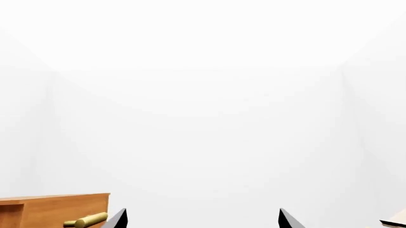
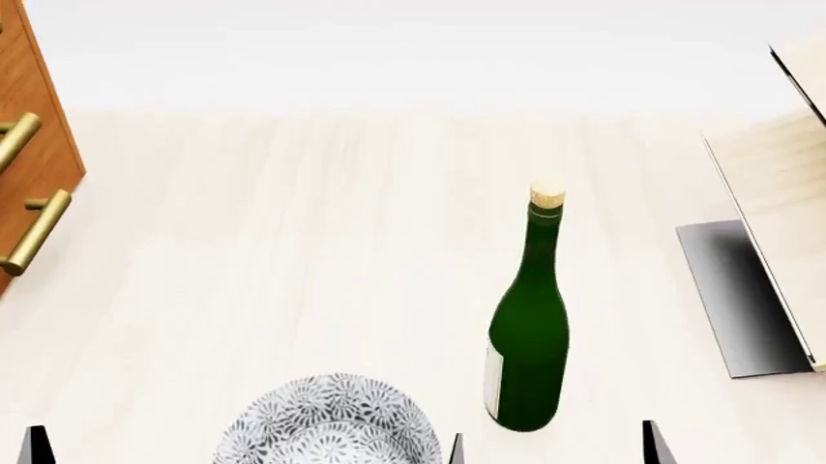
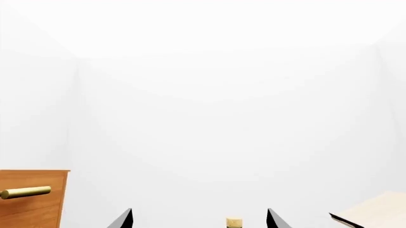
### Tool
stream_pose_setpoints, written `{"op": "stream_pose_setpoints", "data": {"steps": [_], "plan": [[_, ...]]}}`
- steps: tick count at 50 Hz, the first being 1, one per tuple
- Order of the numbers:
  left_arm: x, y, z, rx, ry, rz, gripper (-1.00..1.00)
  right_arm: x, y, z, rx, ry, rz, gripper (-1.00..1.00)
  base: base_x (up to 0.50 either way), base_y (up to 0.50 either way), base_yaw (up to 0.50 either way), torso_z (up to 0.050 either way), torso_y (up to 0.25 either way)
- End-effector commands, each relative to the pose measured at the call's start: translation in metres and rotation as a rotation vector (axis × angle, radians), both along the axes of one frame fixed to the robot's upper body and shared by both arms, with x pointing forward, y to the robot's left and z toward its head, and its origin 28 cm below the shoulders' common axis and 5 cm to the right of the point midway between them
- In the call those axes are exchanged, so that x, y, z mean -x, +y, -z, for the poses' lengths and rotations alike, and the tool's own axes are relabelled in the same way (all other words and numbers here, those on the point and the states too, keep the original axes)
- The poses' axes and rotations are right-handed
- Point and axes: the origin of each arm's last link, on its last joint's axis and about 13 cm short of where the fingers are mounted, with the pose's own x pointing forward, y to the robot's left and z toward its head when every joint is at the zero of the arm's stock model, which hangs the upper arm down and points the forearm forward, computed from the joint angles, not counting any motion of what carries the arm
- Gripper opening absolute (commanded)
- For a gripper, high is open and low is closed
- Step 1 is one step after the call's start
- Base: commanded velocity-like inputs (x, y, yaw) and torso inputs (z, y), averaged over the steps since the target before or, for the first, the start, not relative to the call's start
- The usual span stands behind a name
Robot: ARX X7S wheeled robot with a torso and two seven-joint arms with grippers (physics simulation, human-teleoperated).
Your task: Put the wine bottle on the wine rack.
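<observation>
Showing only dark fingertips (image 2: 456, 449) at head view's bottom edge, both arms out of frame. Cutting off wine rack (image 2: 775, 193) at right edge, boards and grey base only partly in. Cropping cabinet (image 2: 33, 106) at left, bowl (image 2: 329, 420) at bottom. Right wrist cam catching just wine bottle (image 3: 234, 222) cork; rest below frame. Jaws' grip state: not telling, only tips in all views.

one bottle (image 2: 528, 329), one bowl (image 2: 333, 427), one rack (image 2: 775, 193)
</observation>
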Motion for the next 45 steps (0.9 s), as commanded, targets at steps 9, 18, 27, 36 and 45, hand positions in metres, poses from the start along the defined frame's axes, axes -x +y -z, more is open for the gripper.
{"op": "stream_pose_setpoints", "data": {"steps": [9, 18, 27, 36, 45], "plan": [[0.0003, -0.0007, 0.0013, 0.0, 0.001, 0.004, 1.0, 0.0004, 0.0008, 0.0009, 0.001, 0.003, -0.004, 1.0, 0.12, 0.0, 0.0, 0.0, 0.0], [0.0003, -0.0014, 0.0019, -0.001, 0.003, 0.007, 1.0, 0.0001, 0.0009, 0.0014, 0.001, 0.004, -0.004, 1.0, 0.12, 0.0, 0.0, 0.0, 0.0], [0.0002, -0.0014, 0.0021, -0.001, 0.004, 0.007, 1.0, 0.0001, 0.0015, 0.0017, 0.002, 0.004, -0.005, 1.0, 0.12, 0.0, 0.0, 0.0, 0.0], [0.0005, -0.0013, 0.0019, -0.001, 0.003, 0.007, 1.0, 0.0002, 0.0014, 0.0017, 0.003, 0.005, -0.005, 1.0, 0.12, 0.0, 0.0, 0.0, 0.0], [0.0006, -0.0015, 0.0018, -0.002, 0.003, 0.008, 1.0, -0.0013, 0.0023, 0.0037, 0.019, 0.021, 0.0, 1.0, 0.12, 0.0, 0.0, 0.0, 0.0]]}}
